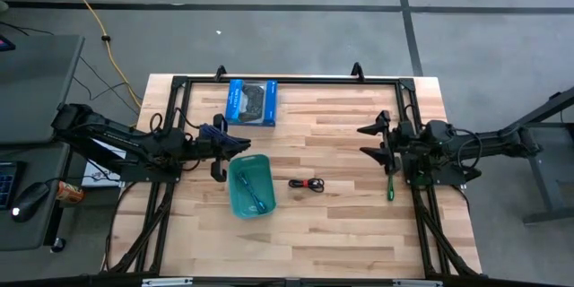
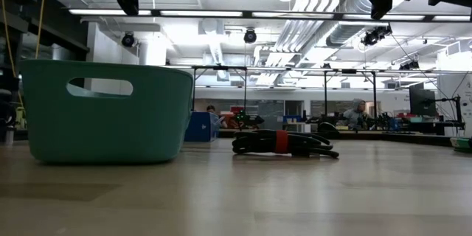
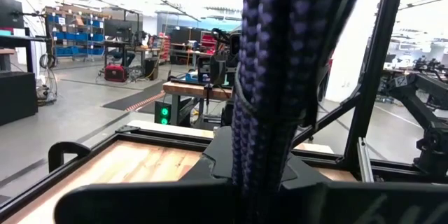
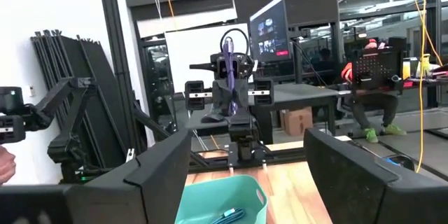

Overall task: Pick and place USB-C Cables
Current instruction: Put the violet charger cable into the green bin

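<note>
The left gripper (image 1: pixel 235 142), clamped shut on the purple cable (image 1: pixel 218 133), is hovering just beyond the bin's (image 1: pixel 235 199) far rim, needing to release inside; the right gripper (image 1: pixel 371 141) is waiting wide open, empty.

A teal plastic bin (image 1: pixel 250 186) stands on the wooden table (image 1: pixel 341 233). A blue box (image 1: pixel 251 101) with a picture of a black game controller lies flat beyond the bin, well apart from it, near the table's far edge.
</note>
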`<state>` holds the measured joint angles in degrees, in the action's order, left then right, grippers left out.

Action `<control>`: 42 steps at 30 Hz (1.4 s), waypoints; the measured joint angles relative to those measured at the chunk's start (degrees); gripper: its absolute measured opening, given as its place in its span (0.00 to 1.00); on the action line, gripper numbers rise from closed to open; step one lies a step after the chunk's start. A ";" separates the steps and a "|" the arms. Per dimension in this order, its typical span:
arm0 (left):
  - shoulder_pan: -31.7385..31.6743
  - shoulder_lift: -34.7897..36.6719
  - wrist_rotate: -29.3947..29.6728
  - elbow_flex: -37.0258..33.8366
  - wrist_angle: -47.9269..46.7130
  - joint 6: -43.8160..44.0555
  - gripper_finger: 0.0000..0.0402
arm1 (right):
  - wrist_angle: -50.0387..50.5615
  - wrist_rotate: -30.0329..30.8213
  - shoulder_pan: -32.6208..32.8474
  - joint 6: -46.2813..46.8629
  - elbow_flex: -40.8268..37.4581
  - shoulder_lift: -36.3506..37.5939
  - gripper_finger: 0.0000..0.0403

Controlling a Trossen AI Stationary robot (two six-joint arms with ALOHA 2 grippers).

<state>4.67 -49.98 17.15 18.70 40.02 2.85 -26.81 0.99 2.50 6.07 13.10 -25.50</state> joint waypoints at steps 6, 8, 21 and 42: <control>0.00 0.00 0.00 0.00 -0.38 0.27 0.00 | 0.00 0.00 0.00 -0.09 0.00 -0.02 0.66; 0.00 0.00 0.02 0.03 -0.39 1.43 0.00 | 0.00 0.01 0.00 -0.11 0.00 -0.02 0.66; 5.49 -11.42 6.93 22.50 -40.38 -3.31 0.00 | 1.18 0.04 0.00 0.35 0.00 -0.02 0.66; 6.43 -10.75 5.99 27.52 -53.10 -7.56 0.00 | 5.35 3.52 0.00 -0.58 0.00 -0.04 0.04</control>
<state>11.09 -60.73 23.14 46.22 -13.08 -4.71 -21.45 4.51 2.50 5.49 13.10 -25.54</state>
